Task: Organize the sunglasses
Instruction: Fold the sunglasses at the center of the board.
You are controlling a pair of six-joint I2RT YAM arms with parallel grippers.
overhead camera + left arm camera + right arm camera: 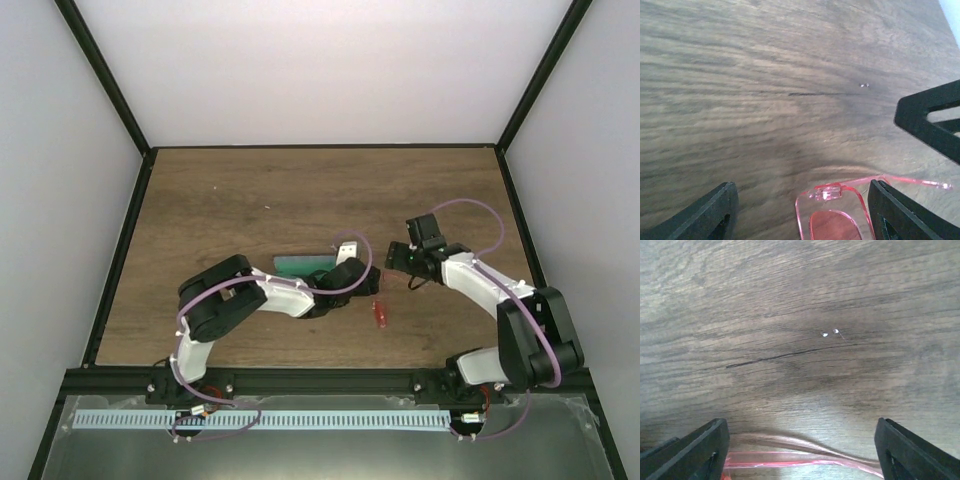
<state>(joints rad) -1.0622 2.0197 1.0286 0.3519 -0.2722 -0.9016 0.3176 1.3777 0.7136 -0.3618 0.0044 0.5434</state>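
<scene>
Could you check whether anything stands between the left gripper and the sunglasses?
Nothing visible does: the sunglasses lie on the table between the open jaws of the left gripper, with the right gripper close beside them.

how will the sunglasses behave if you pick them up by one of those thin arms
Probably very light: the sunglasses are small with a thin pink frame. The arm looks thin and wire-like, so it likely flexes or folds rather than lifting them rigidly. Lying on the table, they should slide rather than roll.
</scene>
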